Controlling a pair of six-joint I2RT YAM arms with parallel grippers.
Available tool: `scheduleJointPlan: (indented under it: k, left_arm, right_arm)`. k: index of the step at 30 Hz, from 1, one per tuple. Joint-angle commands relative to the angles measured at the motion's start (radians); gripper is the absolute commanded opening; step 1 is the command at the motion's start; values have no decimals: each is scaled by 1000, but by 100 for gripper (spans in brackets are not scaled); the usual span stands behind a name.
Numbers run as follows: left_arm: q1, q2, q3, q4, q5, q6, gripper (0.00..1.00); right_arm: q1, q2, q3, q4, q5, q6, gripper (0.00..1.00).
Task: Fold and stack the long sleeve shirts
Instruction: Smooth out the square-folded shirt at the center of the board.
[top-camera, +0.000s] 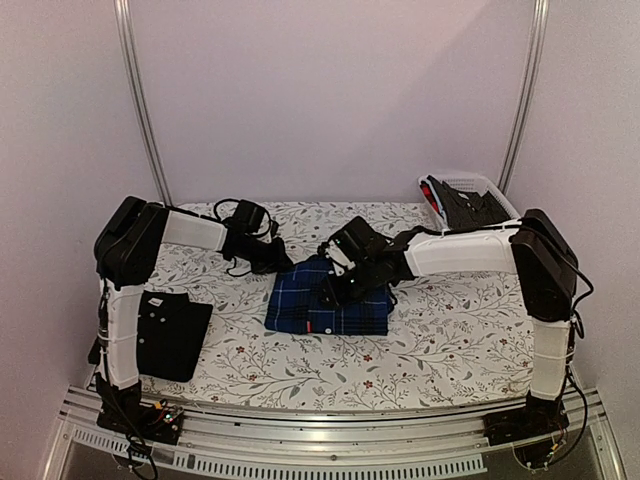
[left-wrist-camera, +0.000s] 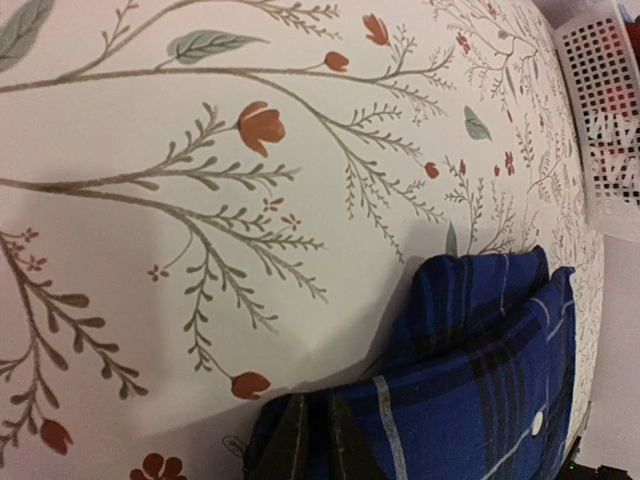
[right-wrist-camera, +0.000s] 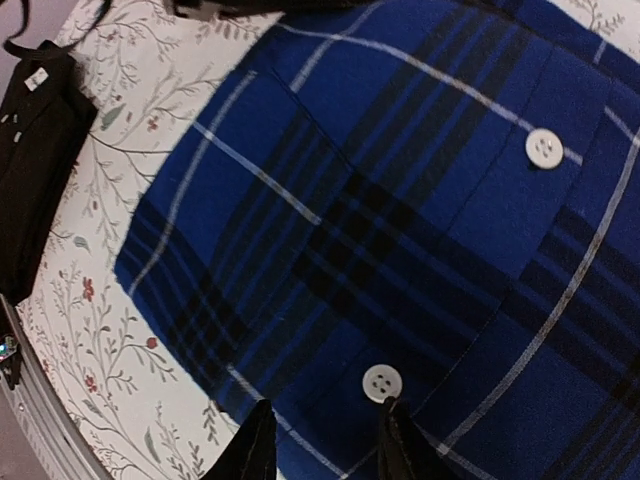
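The blue plaid shirt (top-camera: 325, 302) lies folded in the middle of the table. The black shirt (top-camera: 170, 332) lies folded at the near left, by the left arm's base. My left gripper (top-camera: 270, 258) is at the plaid shirt's far left corner; in the left wrist view its fingers (left-wrist-camera: 292, 445) are pressed together on the plaid cloth (left-wrist-camera: 480, 380). My right gripper (top-camera: 336, 290) hovers over the plaid shirt, open and empty. In the right wrist view its gripper (right-wrist-camera: 322, 450) frames a white button (right-wrist-camera: 382, 382). The black shirt also shows there (right-wrist-camera: 35, 150).
A white lattice basket (top-camera: 482, 185) with dark clothes in it stands at the back right, also in the left wrist view (left-wrist-camera: 605, 110). The table has a floral cloth (top-camera: 450, 340). A metal rail (top-camera: 330, 425) runs along the near edge.
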Motion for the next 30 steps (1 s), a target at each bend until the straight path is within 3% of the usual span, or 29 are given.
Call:
scheduleJointPlan:
  k: [1,9,16,23,30]
  left_arm:
    - [14,-21,3,-43,-9,22,9]
    - [18,-24,38,-78,-20,50,10]
    - [19,-44,41,-74,-12,65,11]
    - [19,-74,91,-96,-1,95,16]
    - [27,-197,17,-139,9,77,31]
  right_arm:
    - [-28,78,-50,0,29,45,35]
    - [-28,-5,-79,-16,57,39,38]
    - [-40,-168,-229,-18,123,69,42]
    - [-50,-173,-371,12,123,113,42]
    - [-51,-192,-405,34,112,135,42]
